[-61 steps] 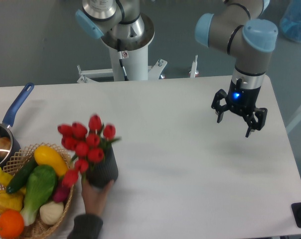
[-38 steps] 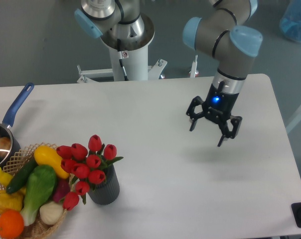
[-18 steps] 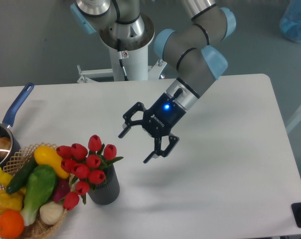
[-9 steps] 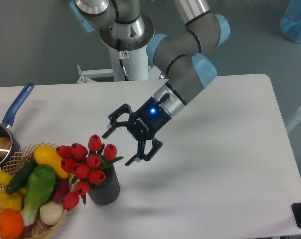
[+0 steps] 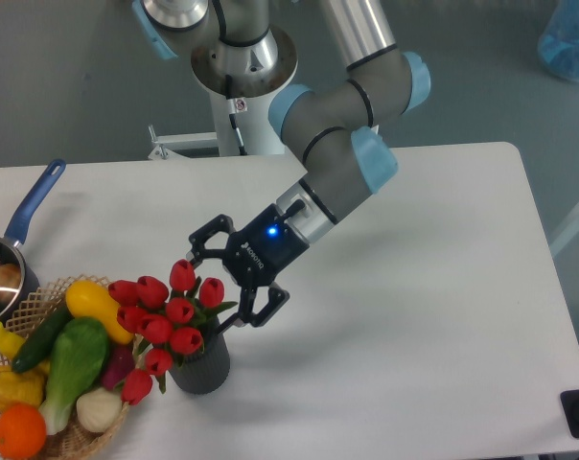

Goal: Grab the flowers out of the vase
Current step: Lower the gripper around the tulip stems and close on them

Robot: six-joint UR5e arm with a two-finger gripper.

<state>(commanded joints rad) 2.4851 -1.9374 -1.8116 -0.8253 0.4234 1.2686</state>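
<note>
the flowers (image 5: 170, 311) stand in the vase (image 5: 199, 358), just right of the basket (image 5: 40, 433); light, soft-stemmed and easily crushed, probably best pinched around the gathered stems below the buds. gripper (image 5: 220, 287), jaws spread, empty, beside the buds.

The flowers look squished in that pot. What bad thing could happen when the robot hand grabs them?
The open hand comes in from the side at the flowers, so it might catch only a few buds. The vase is small and could tip or lift with the stems. The basket sits right beside it, so a knocked vase could bump it.
</note>
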